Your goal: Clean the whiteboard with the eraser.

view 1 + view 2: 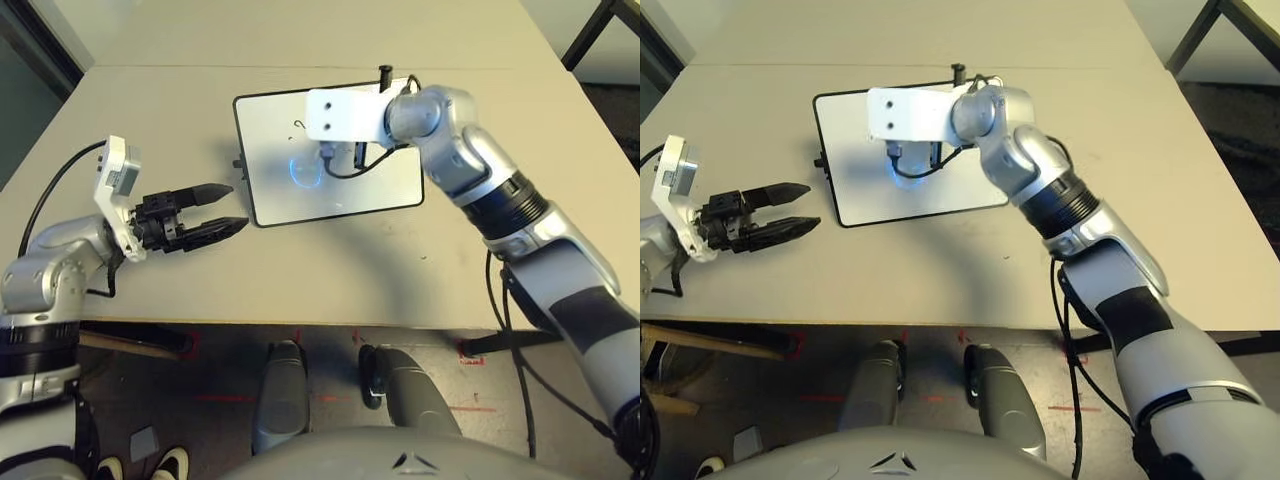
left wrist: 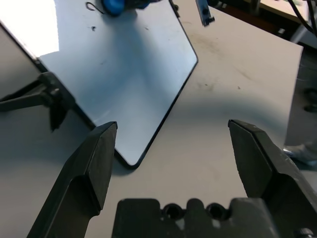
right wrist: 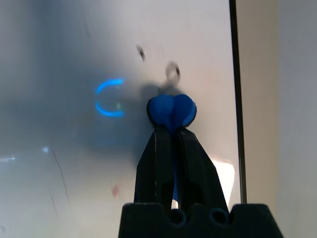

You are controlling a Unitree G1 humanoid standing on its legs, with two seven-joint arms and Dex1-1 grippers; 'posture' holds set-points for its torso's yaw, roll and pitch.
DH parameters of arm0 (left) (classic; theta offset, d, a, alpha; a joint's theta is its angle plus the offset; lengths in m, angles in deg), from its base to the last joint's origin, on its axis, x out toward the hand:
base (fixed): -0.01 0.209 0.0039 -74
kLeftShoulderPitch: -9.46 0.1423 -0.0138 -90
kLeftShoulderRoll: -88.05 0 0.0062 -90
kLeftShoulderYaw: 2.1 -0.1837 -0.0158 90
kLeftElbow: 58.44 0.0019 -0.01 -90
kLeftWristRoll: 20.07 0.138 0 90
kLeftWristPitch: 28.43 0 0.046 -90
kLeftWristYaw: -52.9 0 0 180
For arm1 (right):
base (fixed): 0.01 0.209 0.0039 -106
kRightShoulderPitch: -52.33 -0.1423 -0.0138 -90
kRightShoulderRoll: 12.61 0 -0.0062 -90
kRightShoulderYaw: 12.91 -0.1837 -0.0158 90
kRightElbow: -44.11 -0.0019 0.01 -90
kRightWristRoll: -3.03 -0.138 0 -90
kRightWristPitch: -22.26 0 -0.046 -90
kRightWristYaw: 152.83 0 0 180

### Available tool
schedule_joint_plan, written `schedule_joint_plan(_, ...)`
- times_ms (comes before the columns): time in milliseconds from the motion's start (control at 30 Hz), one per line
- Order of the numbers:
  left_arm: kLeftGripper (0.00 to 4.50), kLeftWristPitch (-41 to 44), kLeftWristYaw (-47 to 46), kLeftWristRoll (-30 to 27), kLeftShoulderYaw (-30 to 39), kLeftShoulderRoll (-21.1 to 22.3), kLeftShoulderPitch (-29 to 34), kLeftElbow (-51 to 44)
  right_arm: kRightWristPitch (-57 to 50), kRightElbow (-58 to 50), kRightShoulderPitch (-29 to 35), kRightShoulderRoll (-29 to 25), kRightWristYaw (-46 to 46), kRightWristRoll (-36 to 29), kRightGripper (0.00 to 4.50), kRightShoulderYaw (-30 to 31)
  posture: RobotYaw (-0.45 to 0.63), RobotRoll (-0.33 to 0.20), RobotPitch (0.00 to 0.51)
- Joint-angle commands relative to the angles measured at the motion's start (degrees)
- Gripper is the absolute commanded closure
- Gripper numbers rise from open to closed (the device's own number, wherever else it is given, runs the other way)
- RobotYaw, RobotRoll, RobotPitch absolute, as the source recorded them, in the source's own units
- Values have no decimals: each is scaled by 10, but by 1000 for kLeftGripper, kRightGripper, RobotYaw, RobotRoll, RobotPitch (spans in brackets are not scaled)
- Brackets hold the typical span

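The whiteboard (image 1: 290, 196) stands propped at a tilt on the beige table, ahead of me and slightly left of centre. My right arm reaches over it, and the right gripper (image 3: 171, 130) is shut on the blue eraser (image 3: 171, 110), which presses on the board near its far side. Small dark pen marks (image 3: 172, 71) sit just beyond the eraser, and one mark (image 1: 298, 125) shows beside the wrist block. My left gripper (image 1: 237, 206) hovers open over the table, just left of the board's near-left corner (image 2: 130, 162), holding nothing.
A small black knob (image 1: 384, 72) stands at the board's far edge, and another (image 1: 238, 163) sticks out from its left side. A black cable (image 1: 345, 172) loops under my right wrist. The table's front edge (image 1: 300, 325) lies close below the left gripper.
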Motion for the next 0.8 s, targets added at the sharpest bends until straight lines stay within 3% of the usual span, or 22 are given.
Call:
schedule_joint_plan(33,0,6,-12,-13,17,-2,18,-24,20,23,-19,14,6,4,4486,8,388,0,142)
schedule_joint_plan(400,0,7,-19,-17,22,0,25,-31,54,83,-33,37,27,16,4486,14,375,0,143)
schedule_joint_plan(800,0,-5,5,2,-29,-11,-38,24,25,68,-22,-28,13,20,4486,-10,284,0,153)
